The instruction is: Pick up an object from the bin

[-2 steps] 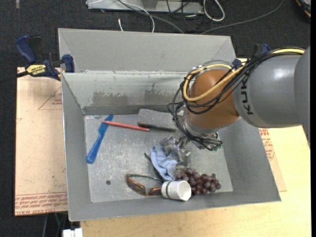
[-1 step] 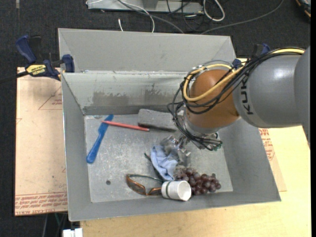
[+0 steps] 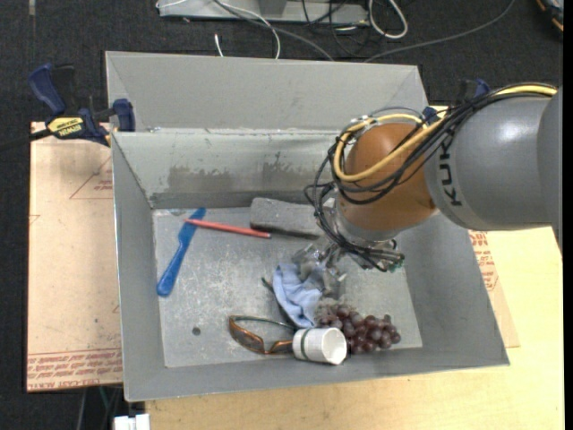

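Note:
My gripper (image 3: pixel 324 270) hangs low in the bin's middle right, under the arm's orange cover, right at the upper edge of a crumpled light-blue cloth (image 3: pixel 295 297). Just below and to the right of it lies a bunch of dark purple grapes (image 3: pixel 365 331). A small white cup (image 3: pixel 321 345) lies on its side against the grapes near the front wall. Nothing shows held in the gripper.
Brown sunglasses (image 3: pixel 254 334) lie left of the cup. A red pen with a black tip (image 3: pixel 235 229) and a grey block (image 3: pixel 281 213) rest near the back wall. A blue plastic tool (image 3: pixel 177 253) lies at the left. The arm covers the bin's right side.

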Controlling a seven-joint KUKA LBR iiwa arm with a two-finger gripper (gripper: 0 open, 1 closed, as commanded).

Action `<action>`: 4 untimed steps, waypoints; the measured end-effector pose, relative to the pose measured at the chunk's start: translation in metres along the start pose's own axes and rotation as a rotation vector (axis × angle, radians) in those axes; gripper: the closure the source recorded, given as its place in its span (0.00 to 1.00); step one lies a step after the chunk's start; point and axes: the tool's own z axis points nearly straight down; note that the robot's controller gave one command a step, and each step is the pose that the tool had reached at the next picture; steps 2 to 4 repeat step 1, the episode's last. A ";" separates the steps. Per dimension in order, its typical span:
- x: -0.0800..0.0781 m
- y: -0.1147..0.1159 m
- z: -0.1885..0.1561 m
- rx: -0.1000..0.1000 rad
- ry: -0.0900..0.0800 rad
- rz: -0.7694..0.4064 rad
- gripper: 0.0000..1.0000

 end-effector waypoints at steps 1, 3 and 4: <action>0.000 0.001 -0.043 -0.005 0.005 0.002 1.00; 0.000 0.001 -0.043 -0.005 0.005 0.002 1.00; 0.000 0.001 -0.043 -0.005 0.005 0.002 1.00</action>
